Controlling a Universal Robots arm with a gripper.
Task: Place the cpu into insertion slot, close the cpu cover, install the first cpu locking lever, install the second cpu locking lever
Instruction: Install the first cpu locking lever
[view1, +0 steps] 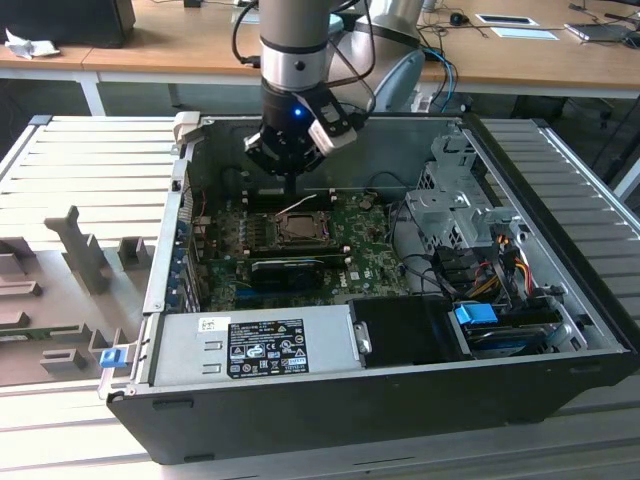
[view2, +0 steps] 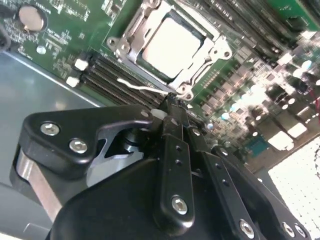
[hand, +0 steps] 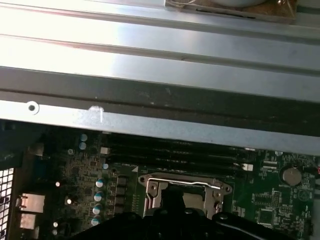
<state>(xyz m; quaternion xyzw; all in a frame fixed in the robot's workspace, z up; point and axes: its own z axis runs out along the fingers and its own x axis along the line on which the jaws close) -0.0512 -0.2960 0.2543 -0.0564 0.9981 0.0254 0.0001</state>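
The cpu (view2: 172, 45) lies flat in the insertion slot (view1: 298, 228) on the green board, its dull silver top showing. Around it the cpu cover (view2: 125, 46) lies down as a metal frame. A thin silver locking lever (view2: 137, 87) runs along one side of the socket; it also shows in the first wrist view as the lever (hand: 185, 179) and in the exterior view as a pale line, the lever (view1: 297, 207). My gripper (view2: 172, 100) is shut, its tips together just above and behind that lever. In the exterior view the gripper (view1: 290, 195) hangs just behind the socket.
The open computer case (view1: 170, 250) walls the board in on all sides. A long black card (view1: 290, 268) sits in front of the socket, a power supply (view1: 255, 345) nearer still, a drive cage (view1: 450, 205) and cables on the exterior view's right. Memory slots (view2: 107, 70) lie beside the socket.
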